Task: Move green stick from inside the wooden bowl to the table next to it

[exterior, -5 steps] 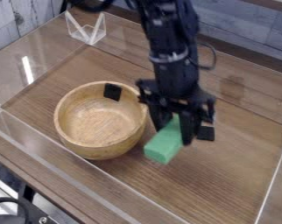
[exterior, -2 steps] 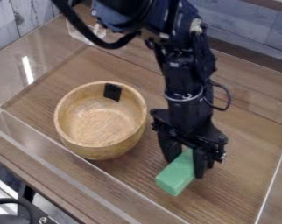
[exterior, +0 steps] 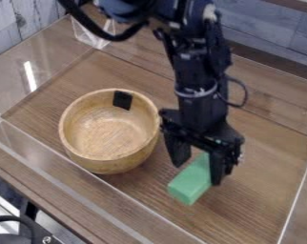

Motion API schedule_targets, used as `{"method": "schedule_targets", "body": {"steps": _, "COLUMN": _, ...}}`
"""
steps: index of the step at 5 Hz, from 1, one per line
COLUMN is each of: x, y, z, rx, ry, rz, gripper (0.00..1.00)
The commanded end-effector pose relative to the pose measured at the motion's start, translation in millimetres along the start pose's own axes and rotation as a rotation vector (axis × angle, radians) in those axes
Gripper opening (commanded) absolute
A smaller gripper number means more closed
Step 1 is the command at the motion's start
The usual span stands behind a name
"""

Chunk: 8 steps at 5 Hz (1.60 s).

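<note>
So the green stick (exterior: 191,181) is out of the wooden bowl (exterior: 108,131) and lying flat on the tabletop (exterior: 264,143), just to the right of the bowl and a bit closer to the camera. It isn't touching the bowl, there's a strip of bare wood between them.

The black arm (exterior: 194,57) comes down from the top of the shot and the tool (exterior: 201,164) points nearly straight down right over the stick. Its two fingers are spread apart, one on each side of the stick's upper end (looks like they're straddling it rather than squeezing it, and the stick seems to sit on the wood on its own). I can't tell for sure whether a fingertip brushes the block.

Inside the bowl there's a small black square (exterior: 120,99) leaning near the far rim, nothing else visible in there. Clear plastic walls (exterior: 29,71) run around the tabletop, and there's a little white wire-looking frame (exterior: 95,33) behind the far left corner, too blurry to say what it is.
</note>
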<state>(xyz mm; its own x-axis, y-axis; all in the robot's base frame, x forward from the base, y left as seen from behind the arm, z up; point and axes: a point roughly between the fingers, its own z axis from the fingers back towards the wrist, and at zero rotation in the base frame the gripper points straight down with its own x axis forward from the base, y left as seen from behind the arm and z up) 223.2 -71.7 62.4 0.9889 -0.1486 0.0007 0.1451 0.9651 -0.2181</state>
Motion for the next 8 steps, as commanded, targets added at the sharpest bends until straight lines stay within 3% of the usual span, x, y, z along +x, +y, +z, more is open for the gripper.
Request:
{"method": "schedule_targets", "body": {"steps": 1, "x": 15.3, "y": 5.9, "z": 39.6, "rx": 0.007, "ry": -0.104, "rz": 0.020, "gripper": 1.00}}
{"method": "schedule_targets", "body": {"steps": 2, "x": 21.7, "y": 15.2, "z": 66.6, "rx": -0.001, "ry": -0.152, "rz": 0.045, "gripper": 1.00}}
{"method": "schedule_targets", "body": {"steps": 3, "x": 24.2, "y": 15.8, "z": 66.5, "rx": -0.001, "ry": -0.168, "rz": 0.045, "gripper": 0.00}}
{"method": "schedule_targets", "body": {"steps": 5, "x": 8.0, "y": 3.7, "z": 37.6, "rx": -0.020, "ry": -0.099, "rz": -0.005, "gripper": 0.00}}
{"method": "schedule_targets", "body": {"steps": 7, "x": 1.9, "y": -8.1, "z": 5.6, "rx": -0.010, "ry": -0.089, "rz": -0.056, "gripper": 0.00}}
{"method": "schedule_targets", "body": {"steps": 8, "x": 1.2, "y": -8.4, "z": -2.1, "rx": -0.007, "ry": -0.089, "rz": -0.064, "gripper": 0.00}}
